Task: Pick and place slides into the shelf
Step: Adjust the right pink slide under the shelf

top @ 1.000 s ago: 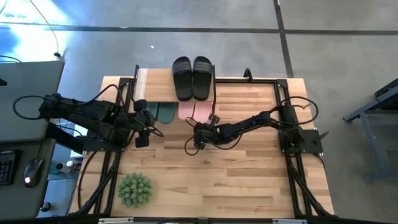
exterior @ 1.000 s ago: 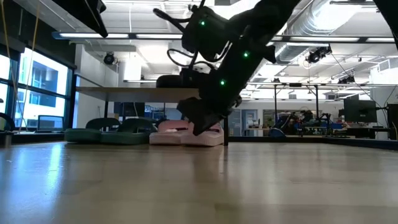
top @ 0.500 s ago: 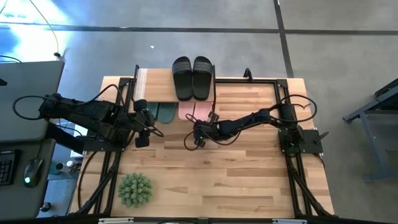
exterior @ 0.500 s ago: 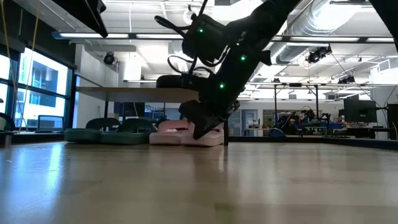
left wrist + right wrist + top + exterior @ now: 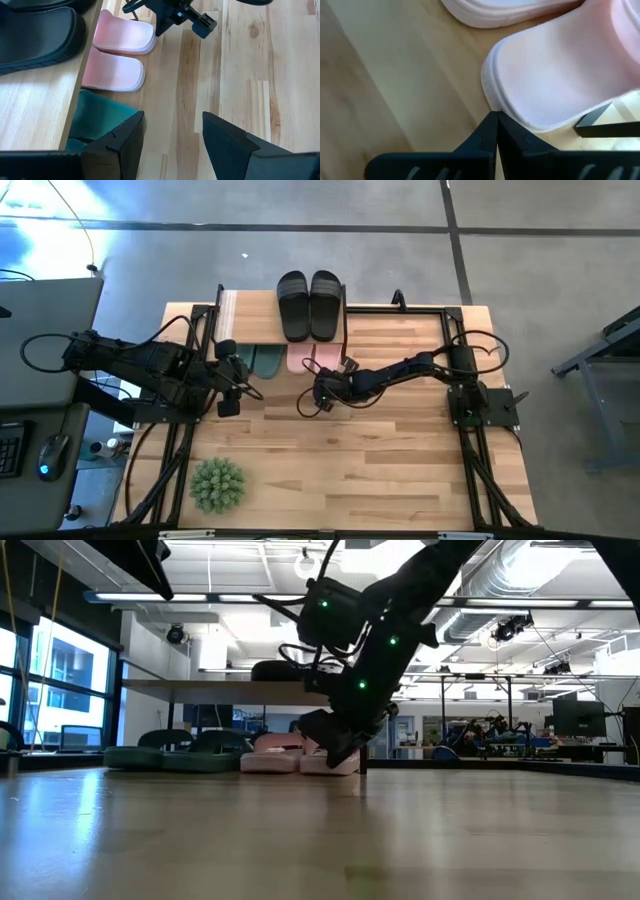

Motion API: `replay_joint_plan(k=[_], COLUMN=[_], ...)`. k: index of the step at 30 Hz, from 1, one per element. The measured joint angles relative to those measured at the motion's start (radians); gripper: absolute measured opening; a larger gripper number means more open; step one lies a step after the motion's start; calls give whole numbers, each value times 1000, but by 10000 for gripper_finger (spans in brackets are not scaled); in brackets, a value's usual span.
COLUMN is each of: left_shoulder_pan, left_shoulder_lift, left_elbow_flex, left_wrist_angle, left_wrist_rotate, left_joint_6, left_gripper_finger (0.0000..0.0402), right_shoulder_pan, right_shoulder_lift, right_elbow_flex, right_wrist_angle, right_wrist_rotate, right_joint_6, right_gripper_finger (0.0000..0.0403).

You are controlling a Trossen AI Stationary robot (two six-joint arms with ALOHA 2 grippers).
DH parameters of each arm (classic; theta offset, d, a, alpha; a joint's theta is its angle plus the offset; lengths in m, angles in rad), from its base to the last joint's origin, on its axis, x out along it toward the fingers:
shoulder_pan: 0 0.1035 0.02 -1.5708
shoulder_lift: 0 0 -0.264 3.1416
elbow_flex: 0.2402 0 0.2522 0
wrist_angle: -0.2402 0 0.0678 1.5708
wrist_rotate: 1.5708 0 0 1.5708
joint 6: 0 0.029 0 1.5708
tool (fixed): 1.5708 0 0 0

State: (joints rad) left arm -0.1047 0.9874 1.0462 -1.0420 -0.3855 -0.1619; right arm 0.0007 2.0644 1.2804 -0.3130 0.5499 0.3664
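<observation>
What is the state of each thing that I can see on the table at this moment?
black slides: pair, side by side on the shelf's top board.
green slides: under the top board, heels sticking out.
pink slides: under the top board, heels sticking out.
shelf: upright at the table's far edge.
right tool: shut, tips at a pink heel.
left tool: open, empty, beside the green slides.
plant ball: alone near the front.

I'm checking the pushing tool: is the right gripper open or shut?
Shut: the right gripper's two dark fingers meet, tips at the pink rubber slide's heel.
</observation>
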Motion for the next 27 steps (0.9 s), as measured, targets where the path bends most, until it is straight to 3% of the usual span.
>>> replay_joint_plan(k=[27], left_shoulder_pan=[0], left_shoulder_lift=[0], left_elbow_flex=[0], left_wrist_angle=[0], left_wrist_rotate=[0], left_joint_6=[0], left_gripper_finger=[184], right_shoulder_pan=[-7], right_shoulder_lift=[2], right_elbow_flex=[0], right_wrist_angle=[28], right_wrist_rotate=[17], right_joint_6=[-8], right_gripper_finger=[0])
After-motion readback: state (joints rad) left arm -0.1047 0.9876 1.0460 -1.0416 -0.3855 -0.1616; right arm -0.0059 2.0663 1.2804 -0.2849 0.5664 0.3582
